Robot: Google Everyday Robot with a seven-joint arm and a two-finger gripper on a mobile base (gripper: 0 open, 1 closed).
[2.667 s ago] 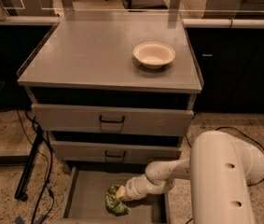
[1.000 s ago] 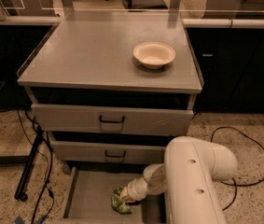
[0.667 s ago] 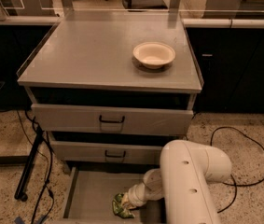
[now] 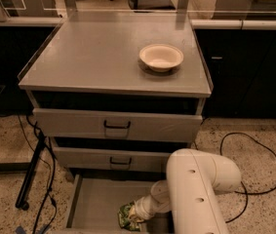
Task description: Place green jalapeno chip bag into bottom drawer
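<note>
The green jalapeno chip bag is a small crinkled green foil bag with pale print. It sits low inside the open bottom drawer, a shallow grey tray pulled out below the two upper drawers. My gripper is at the end of the white arm, reaching down into the drawer from the right, right against the bag. The arm hides the drawer's right side.
A cream round bowl stands on the grey cabinet top. Two upper drawers with black handles are above. Black cables and a stand leg lie on the floor at left, another cable at right.
The arm has moved down and left, and the bag has moved slightly right and lower in the drawer with the gripper.
</note>
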